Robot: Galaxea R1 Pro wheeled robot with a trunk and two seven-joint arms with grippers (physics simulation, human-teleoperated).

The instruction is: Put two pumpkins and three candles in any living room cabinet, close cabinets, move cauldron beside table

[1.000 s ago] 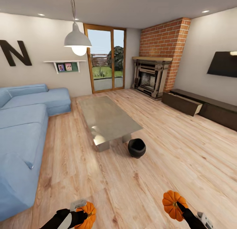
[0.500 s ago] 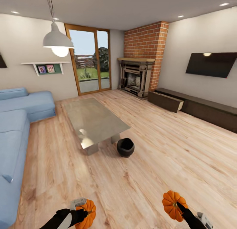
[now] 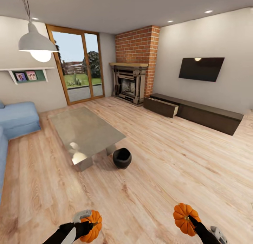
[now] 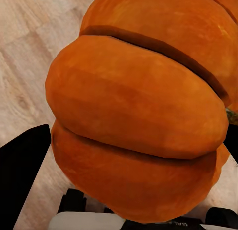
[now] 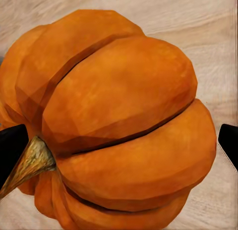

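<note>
Head view cuts off the blue sofa [image 3: 15, 119] at the left edge. Along the far right wall runs the cabinet [image 3: 196, 112], one front at its left end pulled out; its inside cannot be made out. The table [image 3: 84, 131] stands mid-room with the cauldron [image 3: 122, 158] just beside its near right corner, its interior dark. Nearest, the left gripper [image 3: 86, 224] clamps one pumpkin [image 3: 92, 225], and the right gripper [image 3: 191, 221] clamps the other pumpkin [image 3: 183, 217]; both arms are cropped at the near edge.
</note>
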